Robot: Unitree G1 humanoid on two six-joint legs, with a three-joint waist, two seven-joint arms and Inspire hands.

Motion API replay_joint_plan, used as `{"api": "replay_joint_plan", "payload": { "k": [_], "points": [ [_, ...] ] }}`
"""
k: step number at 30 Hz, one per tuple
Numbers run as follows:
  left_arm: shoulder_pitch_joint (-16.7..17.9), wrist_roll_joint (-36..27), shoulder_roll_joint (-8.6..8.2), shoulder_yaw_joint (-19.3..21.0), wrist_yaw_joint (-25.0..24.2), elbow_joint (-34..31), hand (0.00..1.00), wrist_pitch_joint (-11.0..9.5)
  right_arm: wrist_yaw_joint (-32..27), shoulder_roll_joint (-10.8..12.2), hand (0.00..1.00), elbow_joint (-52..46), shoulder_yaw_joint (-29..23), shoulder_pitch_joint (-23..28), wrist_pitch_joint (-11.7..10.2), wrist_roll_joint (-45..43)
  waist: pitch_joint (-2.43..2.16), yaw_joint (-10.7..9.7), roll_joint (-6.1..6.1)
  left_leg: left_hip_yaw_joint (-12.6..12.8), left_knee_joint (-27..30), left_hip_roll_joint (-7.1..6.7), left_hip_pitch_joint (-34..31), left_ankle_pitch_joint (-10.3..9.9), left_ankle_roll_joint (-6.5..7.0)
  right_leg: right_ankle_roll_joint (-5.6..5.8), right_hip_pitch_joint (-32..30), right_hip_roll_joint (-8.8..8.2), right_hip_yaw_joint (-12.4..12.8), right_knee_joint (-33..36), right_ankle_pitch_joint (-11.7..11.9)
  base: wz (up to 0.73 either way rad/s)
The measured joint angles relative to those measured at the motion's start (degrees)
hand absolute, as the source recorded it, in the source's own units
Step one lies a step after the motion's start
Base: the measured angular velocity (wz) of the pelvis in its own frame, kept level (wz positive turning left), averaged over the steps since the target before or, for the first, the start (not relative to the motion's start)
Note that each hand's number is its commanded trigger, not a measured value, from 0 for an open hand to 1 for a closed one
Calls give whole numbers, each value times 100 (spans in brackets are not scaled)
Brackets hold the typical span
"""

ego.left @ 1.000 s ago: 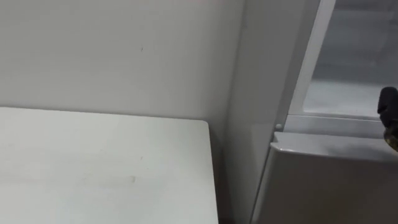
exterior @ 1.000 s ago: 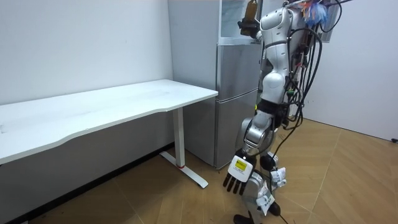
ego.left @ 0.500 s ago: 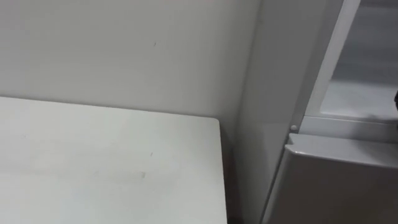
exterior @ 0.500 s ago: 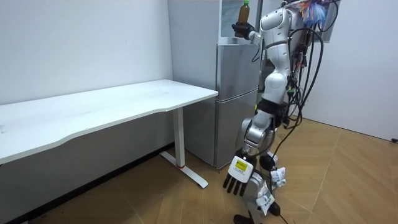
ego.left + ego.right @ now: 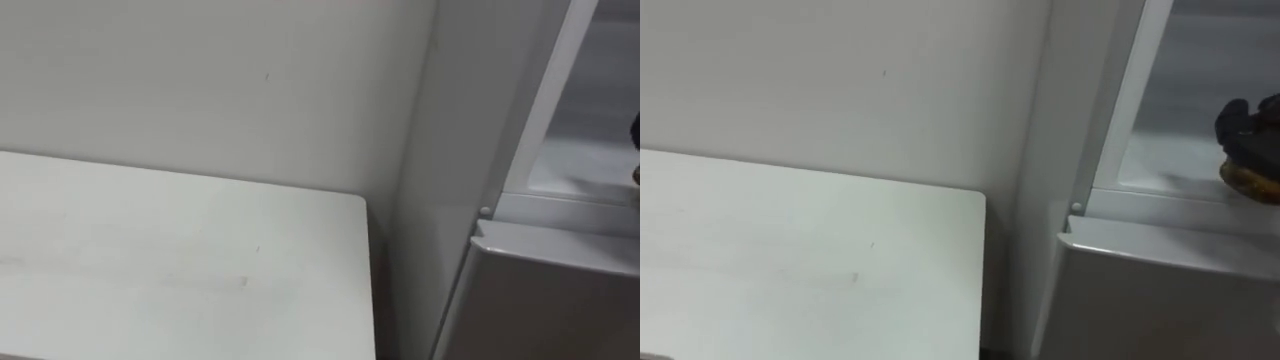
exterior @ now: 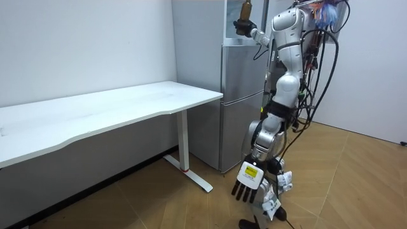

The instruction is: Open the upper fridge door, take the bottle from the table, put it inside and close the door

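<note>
Right hand (image 6: 242,27), top centre of my room view, gripped the amber bottle (image 6: 245,9) by its base, upright, cap up, inside the upper fridge (image 5: 1175,110); left hand (image 6: 247,183) hung relaxed below.

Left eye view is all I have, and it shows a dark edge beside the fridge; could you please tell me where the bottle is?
Observer: In the room view the right robot hand grips the bottle, raised at the open upper compartment of the fridge.
Operator: Is it on the shelf yet?
Observer: The right eye view shows its base near the front edge of the shelf; whether it touches, I cannot tell.
Operator: And the other arm?
Observer: The left robot hand hangs down at its side, fingers straight.
</note>
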Motion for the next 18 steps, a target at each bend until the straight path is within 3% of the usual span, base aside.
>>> {"api": "replay_joint_plan", "payload": {
  "k": [6, 13, 18],
  "points": [
    [104, 1, 9, 2, 0, -62, 0, 61, -145, -37, 100, 417, -1, -152, -25, 176, -9, 108, 8, -117, 40, -18, -34, 0, 1, -3, 50, -13, -167, -10, 2, 7],
    [280, -49, 7, 5, 7, -174, 0, 145, -152, -449, 100, 1125, 262, -300, -76, 90, -12, 281, -37, -249, 38, -24, -46, 0, -1, -2, 142, -19, -318, -15, 1, 11],
    [485, -112, 10, 23, 3, -171, 0, 207, -189, -592, 100, 1313, 295, -371, -67, -24, -14, 358, -29, -344, 103, -33, -157, 5, -7, -3, 106, -24, -408, -14, 1, 9]
  ]
}}
